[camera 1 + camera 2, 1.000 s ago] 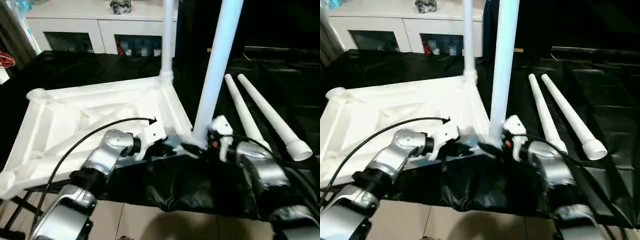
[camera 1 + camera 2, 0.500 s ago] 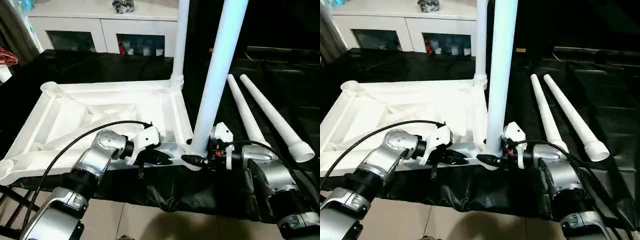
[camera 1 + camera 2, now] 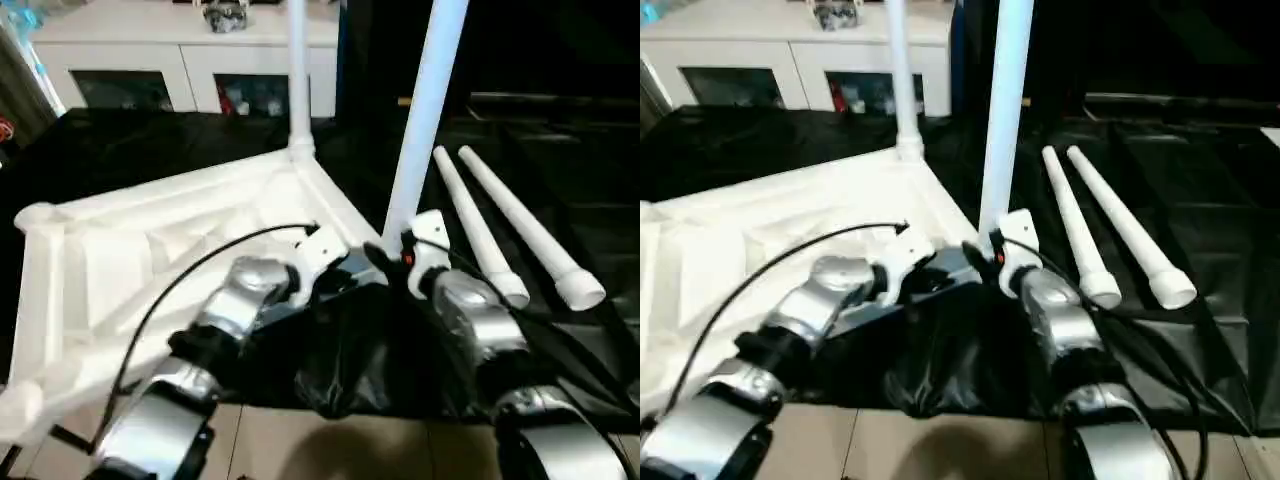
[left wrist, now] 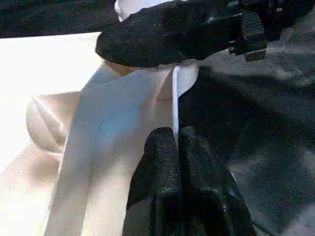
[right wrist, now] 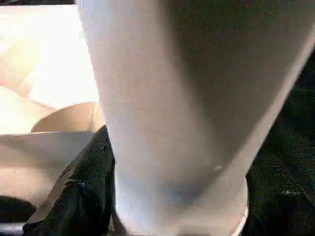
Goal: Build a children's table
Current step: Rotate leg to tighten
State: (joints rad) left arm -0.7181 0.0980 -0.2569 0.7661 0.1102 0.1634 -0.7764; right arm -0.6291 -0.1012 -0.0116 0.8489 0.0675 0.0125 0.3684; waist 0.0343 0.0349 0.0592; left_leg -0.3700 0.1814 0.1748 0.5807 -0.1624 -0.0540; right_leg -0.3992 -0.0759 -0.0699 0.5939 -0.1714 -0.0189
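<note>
The black-draped desk (image 3: 150, 140) carried everything, with a white cabinet (image 3: 180, 60) behind its far edge. Nearest you, along the desk's near edge, your left end effector (image 4: 172, 147) was pinched shut on the thin rim of the tabletop (image 3: 120, 250), which lay ribbed side up. You held it there, I judge, to keep the tabletop from sliding or lifting while the other arm worked at the corner.

Just beside it, at the tabletop's near right corner, your right end effector (image 3: 385, 258) was closed around the base of the upright leg (image 3: 420, 120), right where it met the corner socket. That low grip likely gave you the most control for pressing the leg down or turning it. Whether it was fully seated I could not tell.

Farther back, a second leg (image 3: 297, 70) stood in the far right corner socket. Two loose legs (image 3: 500, 220) lay side by side on the desk toward its right edge, within the right arm's reach, their wide ends pointing at you.
</note>
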